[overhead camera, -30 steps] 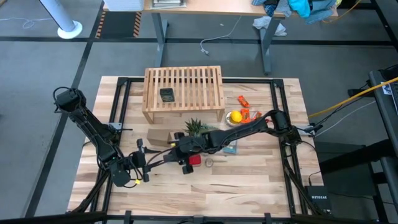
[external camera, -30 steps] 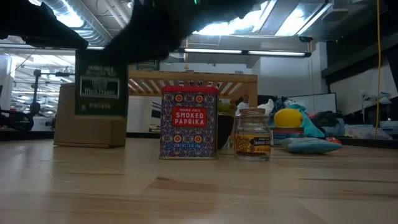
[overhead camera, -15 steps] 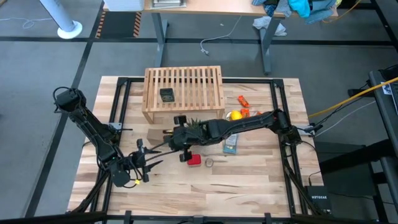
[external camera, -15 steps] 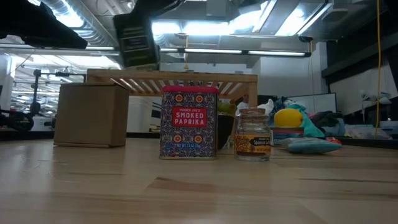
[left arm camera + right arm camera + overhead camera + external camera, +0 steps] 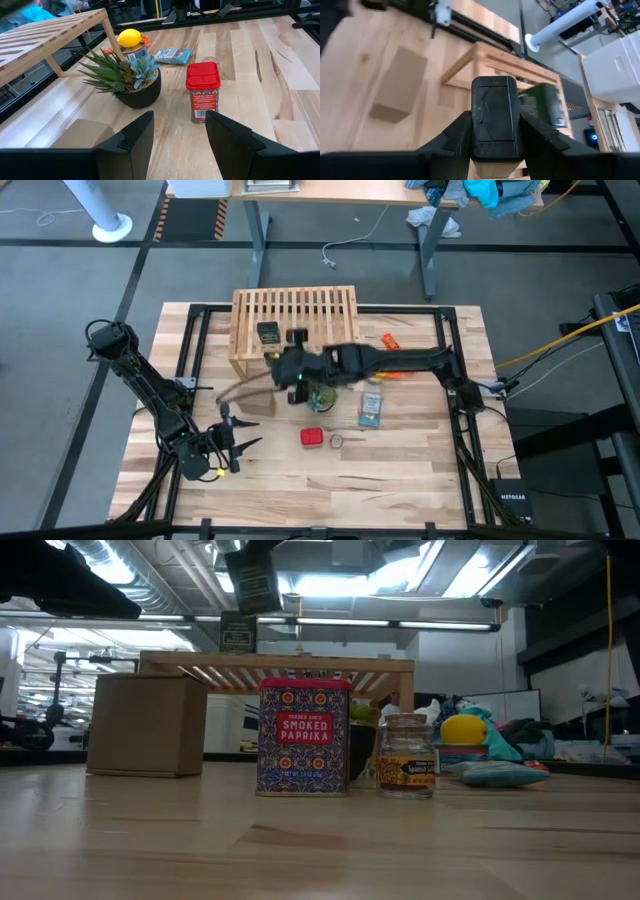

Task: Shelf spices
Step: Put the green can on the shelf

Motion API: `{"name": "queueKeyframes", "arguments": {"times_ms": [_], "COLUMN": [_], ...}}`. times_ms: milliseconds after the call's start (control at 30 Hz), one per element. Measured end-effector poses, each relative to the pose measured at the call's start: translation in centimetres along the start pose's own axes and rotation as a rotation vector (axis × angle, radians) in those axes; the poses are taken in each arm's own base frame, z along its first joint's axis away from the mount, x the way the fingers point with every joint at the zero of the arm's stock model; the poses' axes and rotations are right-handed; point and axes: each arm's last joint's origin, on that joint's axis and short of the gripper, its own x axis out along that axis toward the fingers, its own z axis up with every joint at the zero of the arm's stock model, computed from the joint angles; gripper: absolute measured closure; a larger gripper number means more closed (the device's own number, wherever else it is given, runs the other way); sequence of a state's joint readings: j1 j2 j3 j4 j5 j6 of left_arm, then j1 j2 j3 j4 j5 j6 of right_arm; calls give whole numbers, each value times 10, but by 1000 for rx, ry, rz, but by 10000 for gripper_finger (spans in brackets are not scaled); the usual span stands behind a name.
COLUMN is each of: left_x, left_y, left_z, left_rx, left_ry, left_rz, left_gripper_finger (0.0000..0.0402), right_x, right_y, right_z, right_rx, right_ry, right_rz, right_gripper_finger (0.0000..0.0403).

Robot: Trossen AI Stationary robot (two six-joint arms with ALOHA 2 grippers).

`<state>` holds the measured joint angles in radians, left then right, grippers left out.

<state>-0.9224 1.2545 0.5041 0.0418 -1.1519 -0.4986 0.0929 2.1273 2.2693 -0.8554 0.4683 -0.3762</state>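
Observation:
My right gripper (image 5: 294,362) is shut on a dark boxy tin (image 5: 297,337), carried in the air over the near edge of the light-wood slatted shelf (image 5: 320,312). In the low view this tin (image 5: 253,580) hangs tilted above the shelf top (image 5: 275,663). A second dark tin with a green label (image 5: 267,332) stands on the shelf's slats. The red tin (image 5: 312,437) and the small round jar (image 5: 336,441) stand on the table in front of the shelf. My left gripper (image 5: 235,448) waits open near the table's near-left part, facing the red tin (image 5: 202,92). My right gripper pinches the dark tin by its two opposite side walls (image 5: 476,131), one finger (image 5: 455,137) on each side. The black lid end (image 5: 494,102) points toward the wrist. The fingers come from the table's right side. The tin is lifted clear and tilted.
A brown cardboard box (image 5: 255,402) and a potted succulent (image 5: 318,390) sit just in front of the shelf, under the right arm. A flat blue packet (image 5: 371,408) and yellow and orange items (image 5: 385,365) lie to the right. Bare wood spreads along the near edge.
My right gripper, shut on the dark tin throughout, has risen from beside the cardboard box and travelled toward the table's far edge, reaching the shelf's near edge. The tin has gone from lower in the air to above the shelf top. The red tin and jar stayed put.

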Motion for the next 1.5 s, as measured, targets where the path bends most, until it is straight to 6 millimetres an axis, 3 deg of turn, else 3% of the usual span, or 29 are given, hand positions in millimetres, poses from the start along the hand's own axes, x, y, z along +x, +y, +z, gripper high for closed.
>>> {"name": "queueKeyframes", "arguments": {"times_ms": [200,367,533,967,1500], "left_x": [0,0,0,0,0], "left_y": [0,0,0,-1,-1], "left_z": [0,0,-1,-1,-1], "left_rx": [-3,-15,-17,-21,-27], "left_ry": [0,0,14,15,27], "left_rz": [0,0,-20,-23,-43], "left_gripper_finger": [230,230,230,230,230], "right_x": [14,23,35,70,79], "right_y": [-40,-61,-64,-60,-75], "right_z": [-9,-15,-24,-45,-54], "right_rx": [84,133,153,148,174], "right_ry": [-76,-149,-166,-198,-222], "right_rz": [98,171,252,261,230], "right_gripper_finger": [262,262,262,262,262]}}
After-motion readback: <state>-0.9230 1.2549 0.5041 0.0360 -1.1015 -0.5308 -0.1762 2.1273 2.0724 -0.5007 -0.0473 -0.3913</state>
